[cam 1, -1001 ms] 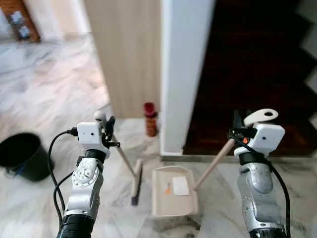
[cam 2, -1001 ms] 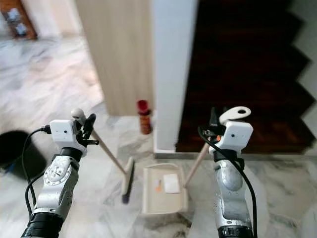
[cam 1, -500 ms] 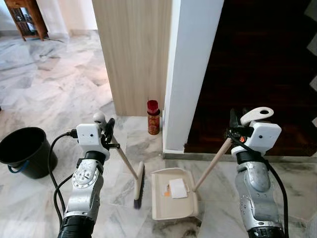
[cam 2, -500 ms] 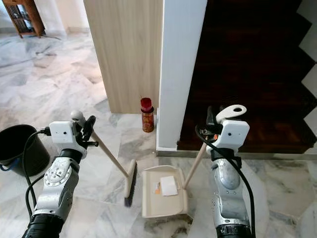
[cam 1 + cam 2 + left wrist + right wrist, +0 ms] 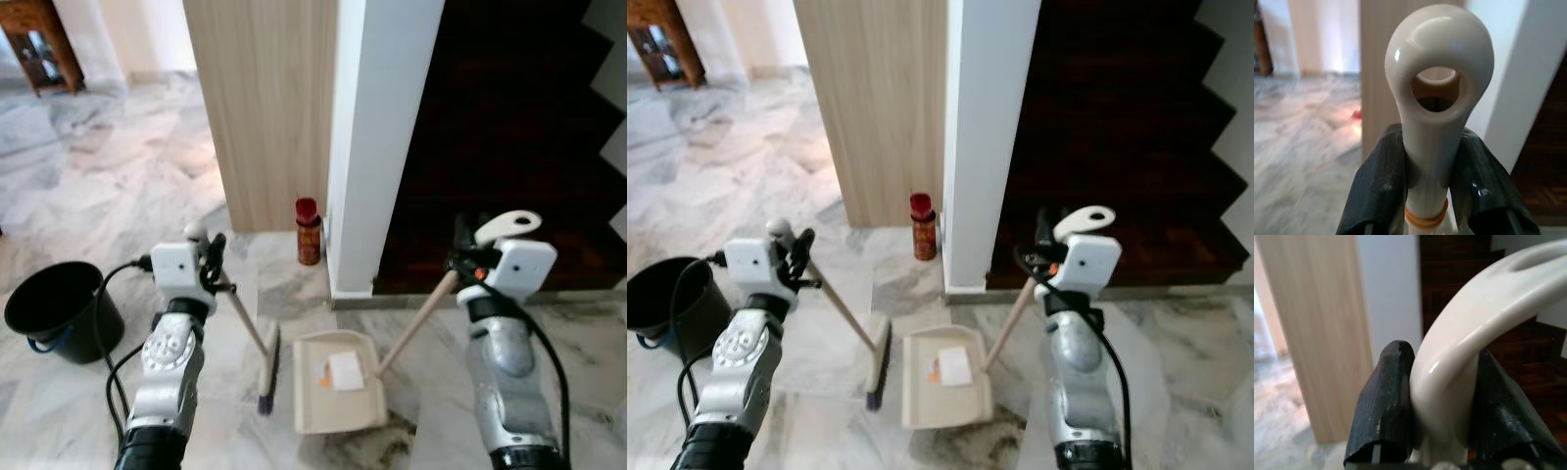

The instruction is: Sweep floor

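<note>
indoors, on grey-veined marble floor (image 5: 88, 196) by a white pillar (image 5: 382, 127) and dark stairs (image 5: 529, 127), left hand (image 5: 209, 257) grips the broom (image 5: 265, 367), right hand (image 5: 464, 250) grips the dustpan (image 5: 333, 397).

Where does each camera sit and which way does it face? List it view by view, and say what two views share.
Left eye view: on the head, looking forward and down at the marble floor; both silver arms show, with the broom and dustpan.
Right eye view: the head's other eye, same scene, slightly offset.
Left wrist view: looks along the left end effector, shut on the broom's handle tip.
Right wrist view: looks along the right end effector, shut on the dustpan's handle.
Shared: both wrist views show the wooden panel and white pillar.
</note>
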{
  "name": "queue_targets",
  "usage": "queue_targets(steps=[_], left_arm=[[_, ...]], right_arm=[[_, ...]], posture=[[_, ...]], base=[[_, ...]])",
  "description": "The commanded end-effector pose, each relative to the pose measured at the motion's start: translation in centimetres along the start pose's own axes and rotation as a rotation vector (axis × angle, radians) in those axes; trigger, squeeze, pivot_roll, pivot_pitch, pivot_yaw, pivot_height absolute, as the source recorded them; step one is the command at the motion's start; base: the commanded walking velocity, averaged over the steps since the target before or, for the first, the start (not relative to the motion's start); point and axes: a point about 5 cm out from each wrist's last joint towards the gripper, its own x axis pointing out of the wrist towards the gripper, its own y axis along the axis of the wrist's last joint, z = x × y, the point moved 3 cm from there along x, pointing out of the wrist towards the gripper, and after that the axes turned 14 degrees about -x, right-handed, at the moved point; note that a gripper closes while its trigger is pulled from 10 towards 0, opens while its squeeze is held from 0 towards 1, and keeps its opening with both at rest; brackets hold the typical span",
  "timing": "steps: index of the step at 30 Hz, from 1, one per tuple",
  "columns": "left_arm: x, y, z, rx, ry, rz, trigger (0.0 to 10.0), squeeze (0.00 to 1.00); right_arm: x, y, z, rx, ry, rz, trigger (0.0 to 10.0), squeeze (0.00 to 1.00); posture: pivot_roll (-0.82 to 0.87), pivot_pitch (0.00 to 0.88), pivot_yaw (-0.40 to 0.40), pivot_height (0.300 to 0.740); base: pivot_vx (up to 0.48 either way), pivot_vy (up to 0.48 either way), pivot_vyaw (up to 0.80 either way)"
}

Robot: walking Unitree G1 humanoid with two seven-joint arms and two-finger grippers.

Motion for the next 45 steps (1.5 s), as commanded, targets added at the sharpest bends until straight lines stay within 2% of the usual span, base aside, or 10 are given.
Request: queue_targets(steps=[1,18,45], left_arm=[[0.45,1.48,0.02,0.015,-0.01,0.052,10.0,0.0],[0.3,1.28,0.24,0.013,-0.018,0.046,10.0,0.0],[0.35,1.37,0.24,0.024,-0.022,0.042,10.0,0.0]], right_arm=[[0.57,1.41,-0.47,0.025,0.01,0.057,10.0,0.0],[0.6,1.5,-0.51,0.025,0.016,0.06,10.0,0.0],[0.88,1.79,-0.52,0.027,0.014,0.066,10.0,0.0]], posture=[[-0.06,0.043,0.0,0.74],[-0.06,0.019,0.001,0.74],[-0.05,0.054,0.001,0.74]], base=[[0.0,0.368,0.0],[0.0,0.367,0.0],[0.0,0.369,0.0]])
